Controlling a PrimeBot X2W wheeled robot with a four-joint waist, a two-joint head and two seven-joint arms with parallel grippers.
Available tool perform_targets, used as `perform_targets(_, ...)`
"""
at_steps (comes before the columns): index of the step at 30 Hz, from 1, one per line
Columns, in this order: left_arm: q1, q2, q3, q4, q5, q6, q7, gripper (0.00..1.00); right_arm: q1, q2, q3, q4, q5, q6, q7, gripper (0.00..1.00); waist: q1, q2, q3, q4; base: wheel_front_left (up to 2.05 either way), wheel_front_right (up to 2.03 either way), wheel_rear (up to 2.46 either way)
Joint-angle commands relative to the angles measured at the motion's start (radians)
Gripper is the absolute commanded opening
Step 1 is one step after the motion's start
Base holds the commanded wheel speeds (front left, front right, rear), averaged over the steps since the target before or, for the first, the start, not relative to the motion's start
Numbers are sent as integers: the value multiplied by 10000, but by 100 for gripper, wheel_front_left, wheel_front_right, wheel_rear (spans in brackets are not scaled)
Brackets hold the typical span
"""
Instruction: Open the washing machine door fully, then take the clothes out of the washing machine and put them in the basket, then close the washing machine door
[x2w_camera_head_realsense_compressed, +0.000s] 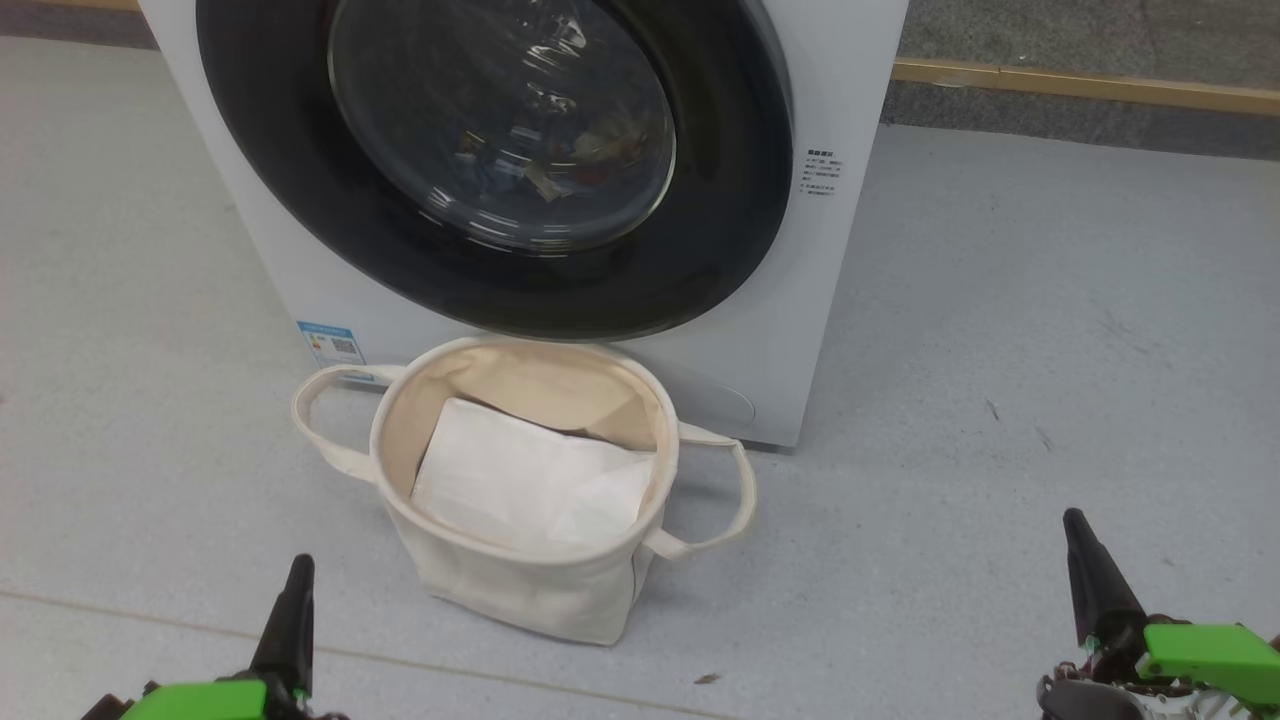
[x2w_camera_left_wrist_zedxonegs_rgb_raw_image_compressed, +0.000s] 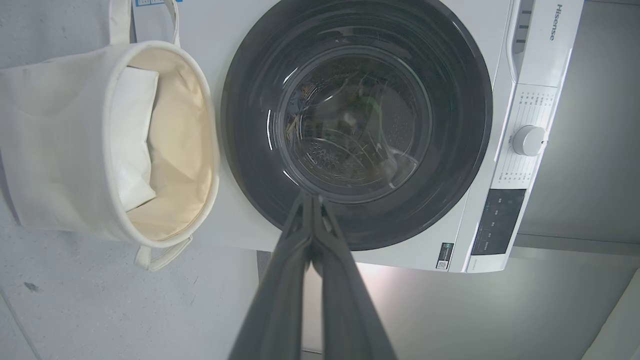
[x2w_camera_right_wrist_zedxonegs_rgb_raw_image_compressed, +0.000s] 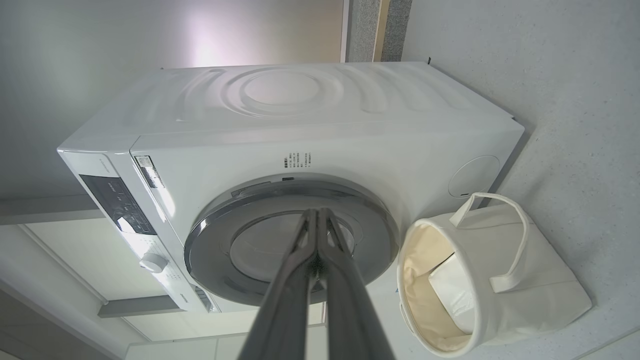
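The washing machine door (x2w_camera_head_realsense_compressed: 500, 120) is shut; both claws are pinched closed, empty.
Head view: left gripper (x2w_camera_head_realsense_compressed: 292, 600), right gripper (x2w_camera_head_realsense_compressed: 1085, 560) low; clothes (x2w_camera_head_realsense_compressed: 590, 150), perhaps those dim scraps behind glass. Left wrist view: the basket (x2w_camera_left_wrist_zedxonegs_rgb_raw_image_compressed: 55, 150), just beside the door, could snag its swing. Right wrist view: pinched fingers (x2w_camera_right_wrist_zedxonegs_rgb_raw_image_compressed: 300, 260) could skid off the glossy rim.

I'm looking down at the washing machine (x2w_camera_head_realsense_compressed: 840, 300), a big white box. The washing machine door (x2w_camera_head_realsense_compressed: 500, 130) is sitting shut against its front, the black rim gleaming round the bulging glass. The clothes (x2w_camera_head_realsense_compressed: 590, 155) are showing dimly behind that glass as orange and cream scraps. The basket (x2w_camera_head_realsense_compressed: 530, 590), cream canvas, is standing upright just before the machine, both loop handles sticking out sideways.
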Motion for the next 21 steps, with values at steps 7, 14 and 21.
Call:
perform_targets(7,-443,60,341,-364,-34,-69,77,0,-501,-68,198,-303,-30,2,83,0,0,-1,0,0,0,0,0)
perform_targets(14,-443,60,341,-364,-34,-69,77,0,-501,-68,198,-303,-30,2,83,0,0,-1,0,0,0,0,0)
perform_targets(21,-443,60,341,-364,-34,-69,77,0,-501,-68,198,-303,-30,2,83,0,0,-1,0,0,0,0,0)
